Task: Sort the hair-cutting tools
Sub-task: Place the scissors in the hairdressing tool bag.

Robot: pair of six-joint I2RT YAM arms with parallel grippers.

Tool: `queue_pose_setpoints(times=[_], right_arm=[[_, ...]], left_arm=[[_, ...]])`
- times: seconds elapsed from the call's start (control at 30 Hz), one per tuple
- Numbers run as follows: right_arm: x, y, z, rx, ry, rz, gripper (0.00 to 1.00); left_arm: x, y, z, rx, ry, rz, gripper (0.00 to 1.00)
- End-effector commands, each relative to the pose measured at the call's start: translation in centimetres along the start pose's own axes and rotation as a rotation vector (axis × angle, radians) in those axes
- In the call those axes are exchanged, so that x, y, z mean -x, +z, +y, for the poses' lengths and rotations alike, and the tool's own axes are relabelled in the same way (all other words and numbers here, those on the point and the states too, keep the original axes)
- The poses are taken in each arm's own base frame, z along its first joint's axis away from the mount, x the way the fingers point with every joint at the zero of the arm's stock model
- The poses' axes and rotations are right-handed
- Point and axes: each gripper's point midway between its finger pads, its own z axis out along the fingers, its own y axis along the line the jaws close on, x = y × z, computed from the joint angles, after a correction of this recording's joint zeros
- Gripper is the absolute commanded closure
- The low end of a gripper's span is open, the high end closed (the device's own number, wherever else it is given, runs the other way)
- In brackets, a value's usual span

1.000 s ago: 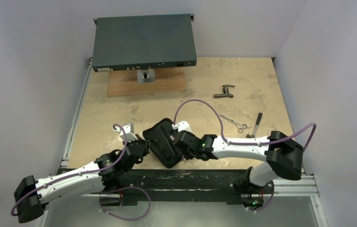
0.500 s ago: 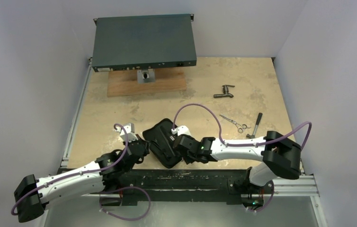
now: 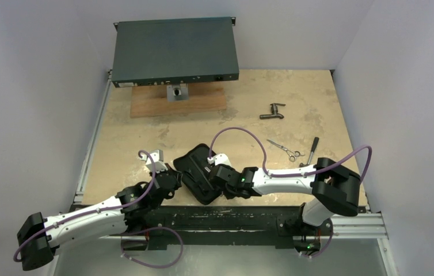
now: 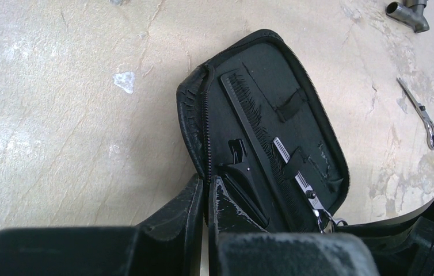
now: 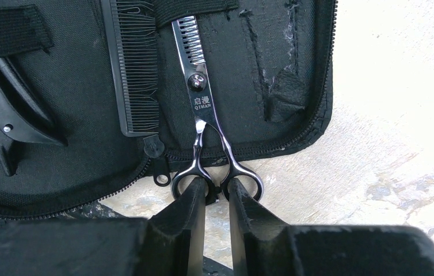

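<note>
The left jaws are pressed shut on the zip rim of the open black fabric zip case (image 4: 318, 123), which lies flat on the mottled beige tabletop (image 4: 59, 115). That clamp reads as an anchor, so the case cannot slide while the other arm works in it. Just ahead of these jaws, on the lining, a thin black clip (image 4: 239, 172) lies nearest the held rim. A slim black toothed comb (image 4: 249, 115) runs lengthwise beyond it.

The right jaws stand narrow at the case's open edge. Their tips lie over the two finger rings of the silver thinning scissors with a toothed blade (image 5: 198, 95). The blade runs straight away from these jaws, beside the comb, up to a strap at the far side. The rings' inner sides sit between the tips, but I cannot tell whether they are pinched yet. The rings stick out past the zip onto the tabletop. That is probably why the jaws come in here, since it is the only part clear of lining and strap. The step in hand looks like seating these scissors in their slot.

Well off to the right of the right jaws, small plain silver scissors (image 4: 423, 112) lie loose on the tabletop, just beside a small dark-headed hammer (image 3: 315, 144). A dark metal T-shaped fitting (image 3: 272, 111) sits farther beyond. Those loose scissors look like the tool left to sort.
</note>
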Motion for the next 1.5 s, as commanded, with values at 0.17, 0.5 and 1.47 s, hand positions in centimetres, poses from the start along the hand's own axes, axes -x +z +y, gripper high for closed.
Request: queue_pose_setpoints(times=[0.17,0.5,1.47], right_arm=[[2.0,-0.5,1.1,0.016,-0.011,-0.039,0.95],[4.0,-0.8,1.0,-0.024,-0.017,-0.02,1.0],[6.5,3.0,1.3,0.077,0.055,-0.016,1.0]], left_arm=[[-0.3,0.1,-1.3,-0.052,0.017,0.017,1.0],[-0.9,0.3,-1.8,-0.075,0.024,0.039,1.0],[-1.8,0.4,-2.5,-0.127,0.027,0.062,1.0]])
